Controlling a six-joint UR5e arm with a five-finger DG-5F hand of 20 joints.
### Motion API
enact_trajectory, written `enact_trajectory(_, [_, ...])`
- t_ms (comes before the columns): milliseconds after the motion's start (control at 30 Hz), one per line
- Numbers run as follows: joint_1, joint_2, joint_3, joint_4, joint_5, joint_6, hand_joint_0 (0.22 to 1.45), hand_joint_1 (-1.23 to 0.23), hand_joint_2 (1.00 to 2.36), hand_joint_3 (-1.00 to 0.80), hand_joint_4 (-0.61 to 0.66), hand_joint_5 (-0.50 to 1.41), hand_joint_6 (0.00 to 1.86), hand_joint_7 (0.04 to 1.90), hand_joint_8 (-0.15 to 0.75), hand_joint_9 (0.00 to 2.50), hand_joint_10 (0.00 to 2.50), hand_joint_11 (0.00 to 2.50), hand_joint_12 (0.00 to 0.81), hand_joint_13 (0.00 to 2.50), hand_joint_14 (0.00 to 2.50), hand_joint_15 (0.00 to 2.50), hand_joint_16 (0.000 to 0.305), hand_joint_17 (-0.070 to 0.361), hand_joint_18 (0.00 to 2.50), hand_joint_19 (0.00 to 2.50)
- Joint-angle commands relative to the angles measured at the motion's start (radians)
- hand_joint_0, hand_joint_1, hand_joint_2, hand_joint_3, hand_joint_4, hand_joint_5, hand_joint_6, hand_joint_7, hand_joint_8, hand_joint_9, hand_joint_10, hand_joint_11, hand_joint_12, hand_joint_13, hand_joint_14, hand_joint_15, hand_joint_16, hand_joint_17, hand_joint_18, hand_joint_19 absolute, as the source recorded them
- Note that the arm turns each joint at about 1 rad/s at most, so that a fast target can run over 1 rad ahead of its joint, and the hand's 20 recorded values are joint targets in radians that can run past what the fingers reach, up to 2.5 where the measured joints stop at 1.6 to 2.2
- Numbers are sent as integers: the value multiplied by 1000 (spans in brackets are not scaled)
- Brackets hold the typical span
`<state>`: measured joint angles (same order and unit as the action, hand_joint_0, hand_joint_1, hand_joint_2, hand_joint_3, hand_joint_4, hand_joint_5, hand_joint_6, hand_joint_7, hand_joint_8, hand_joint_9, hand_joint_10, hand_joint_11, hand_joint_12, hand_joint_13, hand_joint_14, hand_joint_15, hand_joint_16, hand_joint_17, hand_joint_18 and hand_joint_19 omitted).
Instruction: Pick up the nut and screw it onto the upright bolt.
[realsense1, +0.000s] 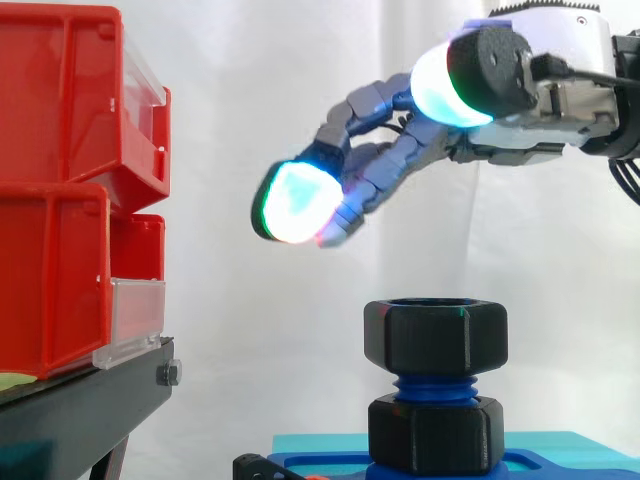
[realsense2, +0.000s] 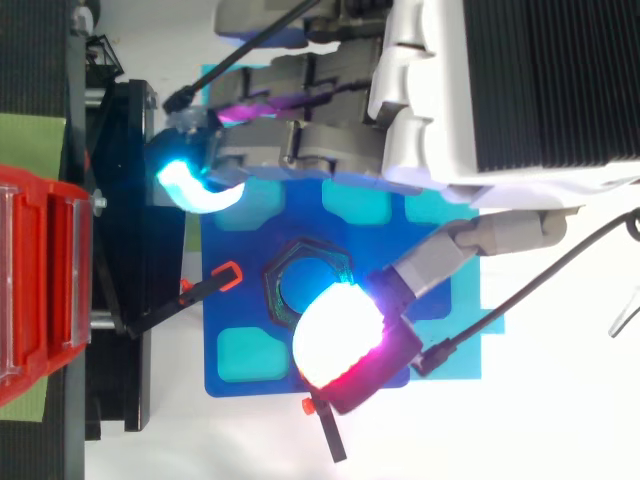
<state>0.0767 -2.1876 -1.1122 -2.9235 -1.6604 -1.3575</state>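
While the hand hangs in the air, fingers loosely spread and empty, the black nut sits atop the blue upright bolt just below. Red bins stand well apart.

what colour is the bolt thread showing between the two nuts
The bolt thread is blue; the side view shows it best.
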Motion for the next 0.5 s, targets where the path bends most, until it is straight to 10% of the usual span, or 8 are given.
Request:
enact_trajectory(0, [15,0,0,-2,19,18,509,-115,1000,-500,167,-152,501,588,207,646,0,0,263,448,0,0,26,58,82,0])
enact_trajectory(467, [69,-1,-1,-85,70,21,510,-67,1000,-500,197,-105,502,684,206,574,0,0,277,358,0,0,28,63,0,0])
